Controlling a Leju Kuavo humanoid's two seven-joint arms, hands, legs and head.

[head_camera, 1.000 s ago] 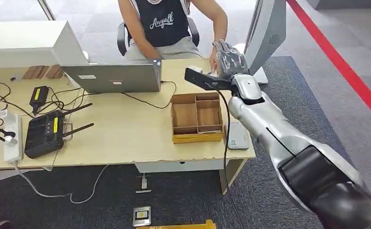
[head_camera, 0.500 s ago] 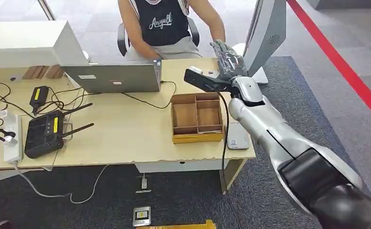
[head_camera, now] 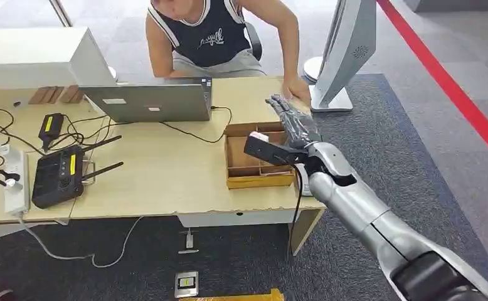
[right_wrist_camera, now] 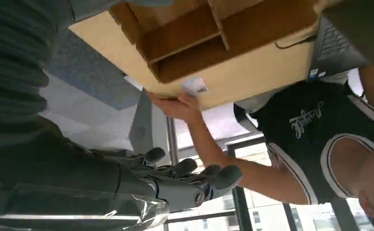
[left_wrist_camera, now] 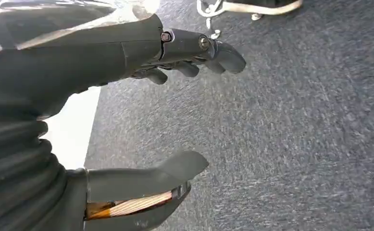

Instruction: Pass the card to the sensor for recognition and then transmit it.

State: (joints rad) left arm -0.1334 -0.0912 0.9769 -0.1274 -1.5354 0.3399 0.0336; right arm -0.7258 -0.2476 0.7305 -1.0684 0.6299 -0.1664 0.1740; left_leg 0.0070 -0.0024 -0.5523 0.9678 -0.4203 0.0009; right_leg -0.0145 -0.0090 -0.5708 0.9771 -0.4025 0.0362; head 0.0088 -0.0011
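Right hand (head_camera: 293, 119) lower now, empty, fingers spread over wooden tray (head_camera: 241, 182); card (right_wrist_camera: 195, 86) half-hidden under person's hand (right_wrist_camera: 175, 105).

office, desk (head_camera: 166, 175), laptop (head_camera: 147, 102), router (head_camera: 58, 175), carpet (head_camera: 417, 144)

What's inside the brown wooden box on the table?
The wooden box has dividers, and the compartments I can see look empty. The robot's right hand hovers over its far right part, hiding that bit.

- A light wooden desk (head_camera: 166, 182) is set on dark grey carpet (head_camera: 379, 125).
- A red floor stripe (head_camera: 455, 88) is seen at 2 o'clock.
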